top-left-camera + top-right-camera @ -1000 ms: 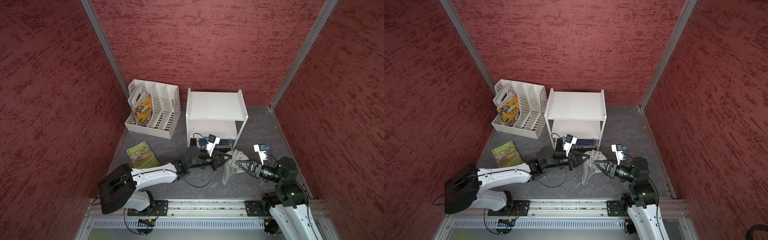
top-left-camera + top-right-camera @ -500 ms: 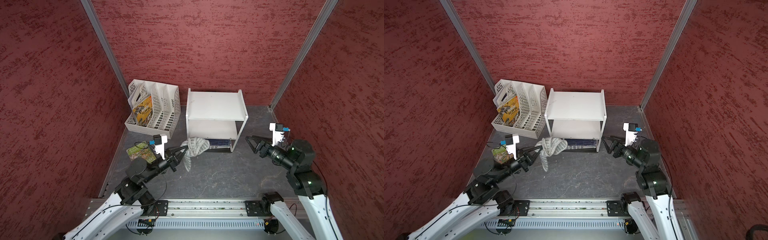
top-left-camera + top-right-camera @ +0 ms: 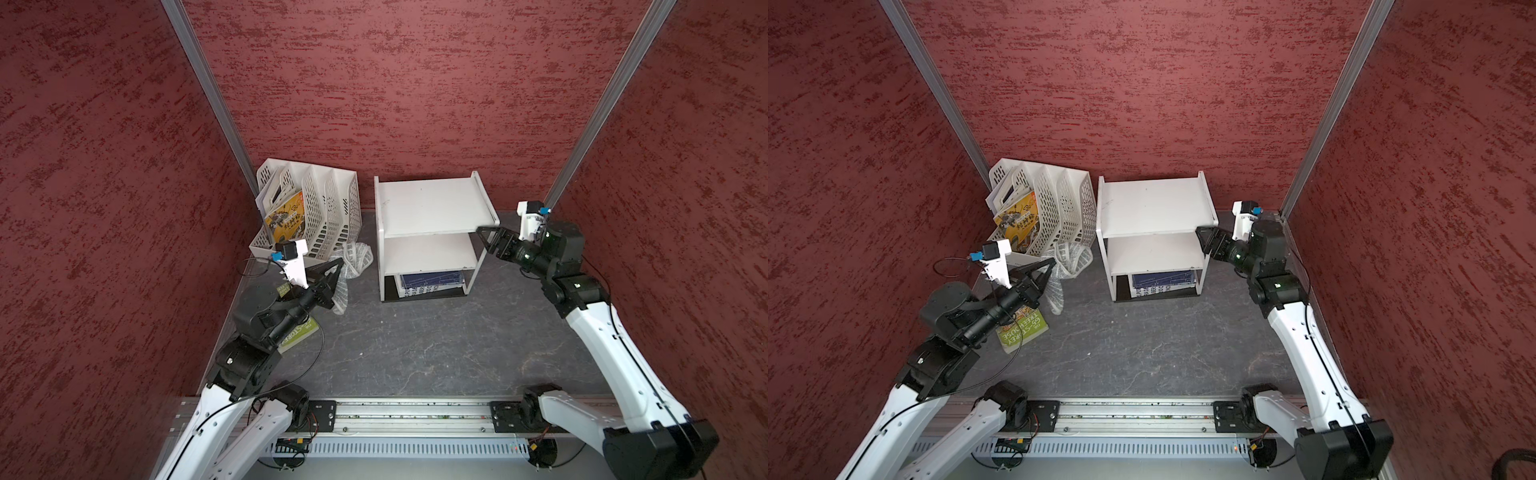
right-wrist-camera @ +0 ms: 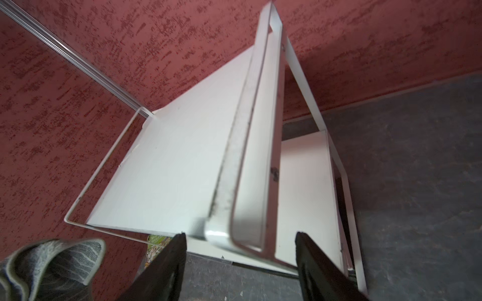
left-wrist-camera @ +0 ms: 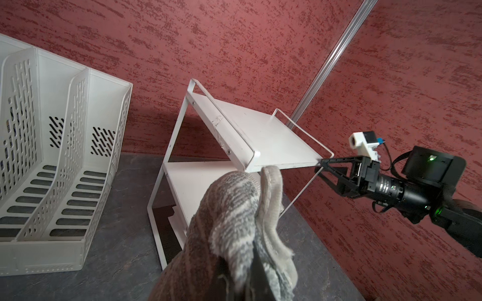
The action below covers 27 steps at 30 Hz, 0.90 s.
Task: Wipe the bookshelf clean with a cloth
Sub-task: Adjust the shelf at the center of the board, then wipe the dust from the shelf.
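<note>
Holding the cloth (image 3: 353,259) pinched in the closed left gripper (image 3: 337,264), we have it off the bench (image 3: 415,345). It hangs in a loose bunch in the gap between the file rack (image 3: 328,208) and the bookshelf (image 3: 428,205), close to the shelf's left side. A bunched, dangling cloth gives us a soft pad ahead of the jaws, so we judge that fabric, not the jaws, will meet the boards. In the left wrist view the cloth (image 5: 234,208) rises toward the near corner of the top board, which suggests that board is our first target. No wiping contact shows yet.

The bookshelf stands at the bench's back edge, about midway along it, with a blue book (image 3: 432,279) lying on its lowest board. The right gripper (image 4: 240,239) has its jaws spread to either side of the top board's front right corner. Whether they touch it we cannot tell. We read this as a bracing post: a light shelf would likely slide under a sideways stroke, so one arm steadies it while the other wipes. A green book (image 3: 1021,328) lies near the left edge beneath the left arm, out of the way.
</note>
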### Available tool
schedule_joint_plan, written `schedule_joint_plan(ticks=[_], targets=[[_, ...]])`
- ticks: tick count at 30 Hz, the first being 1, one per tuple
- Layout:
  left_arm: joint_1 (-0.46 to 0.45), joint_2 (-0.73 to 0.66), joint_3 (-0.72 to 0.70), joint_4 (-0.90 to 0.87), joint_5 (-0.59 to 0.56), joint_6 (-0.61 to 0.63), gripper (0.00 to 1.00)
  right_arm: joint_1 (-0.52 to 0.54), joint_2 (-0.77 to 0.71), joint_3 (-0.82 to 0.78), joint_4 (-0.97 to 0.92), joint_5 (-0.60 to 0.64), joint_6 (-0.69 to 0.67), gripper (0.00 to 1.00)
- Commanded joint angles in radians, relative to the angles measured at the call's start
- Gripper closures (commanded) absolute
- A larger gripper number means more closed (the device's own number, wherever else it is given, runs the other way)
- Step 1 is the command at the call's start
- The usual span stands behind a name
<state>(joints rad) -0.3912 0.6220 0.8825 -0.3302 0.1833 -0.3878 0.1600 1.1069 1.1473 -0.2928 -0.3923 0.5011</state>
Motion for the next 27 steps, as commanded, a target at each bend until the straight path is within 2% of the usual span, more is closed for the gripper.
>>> schedule_joint_plan(ticks=[1,6,14,19,27], targets=[[0.029,0.041,0.001,0.078,0.102,-0.006,1.0,0.003,0.025,0.056,0.088,-0.013,0.003,0.33],[0.035,0.111,-0.057,0.223,0.192,-0.056,1.0,0.007,0.06,0.069,0.08,-0.013,-0.014,0.34],[0.034,0.202,-0.127,0.391,0.243,-0.116,1.0,0.011,0.118,0.13,0.02,0.029,-0.082,0.38],[0.028,0.248,-0.229,0.492,0.243,-0.155,1.0,0.019,0.111,0.118,0.017,0.023,-0.093,0.41],[0.009,0.407,-0.354,0.683,0.231,-0.189,1.0,0.035,0.112,0.11,0.003,0.019,-0.106,0.42]])
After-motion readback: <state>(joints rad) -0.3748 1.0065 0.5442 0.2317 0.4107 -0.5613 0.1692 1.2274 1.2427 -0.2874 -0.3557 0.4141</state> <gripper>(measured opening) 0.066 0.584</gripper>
